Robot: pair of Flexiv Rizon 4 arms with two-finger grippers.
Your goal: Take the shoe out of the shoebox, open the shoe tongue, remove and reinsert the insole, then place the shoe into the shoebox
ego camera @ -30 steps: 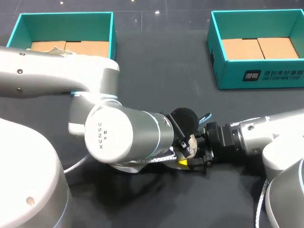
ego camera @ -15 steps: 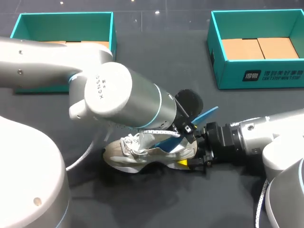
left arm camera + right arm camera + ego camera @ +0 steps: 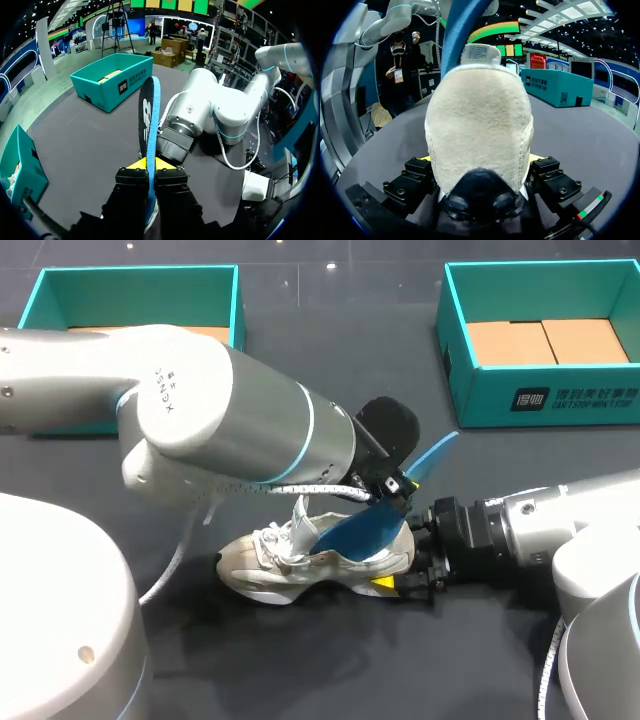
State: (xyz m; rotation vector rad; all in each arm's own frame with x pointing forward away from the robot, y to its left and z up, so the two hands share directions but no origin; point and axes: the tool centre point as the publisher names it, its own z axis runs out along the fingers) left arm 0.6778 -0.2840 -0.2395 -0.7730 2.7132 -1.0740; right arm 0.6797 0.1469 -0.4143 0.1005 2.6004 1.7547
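Head view: the left gripper (image 3: 148,164) pinches the blue insole (image 3: 368,530), tilted above the white sneaker (image 3: 285,558) at the middle of the table (image 3: 340,370). The right gripper (image 3: 408,575) clamps the sneaker's heel. Black print marks the side of the far-right shoebox (image 3: 545,400).

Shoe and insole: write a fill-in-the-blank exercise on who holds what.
The left tool is shut on the flat ___ insole.
The right tool grips the white lace-up sneaker at its ___.
___ open teal cardboard boxes stand beyond the sneaker.
Missing: blue; heel; two.
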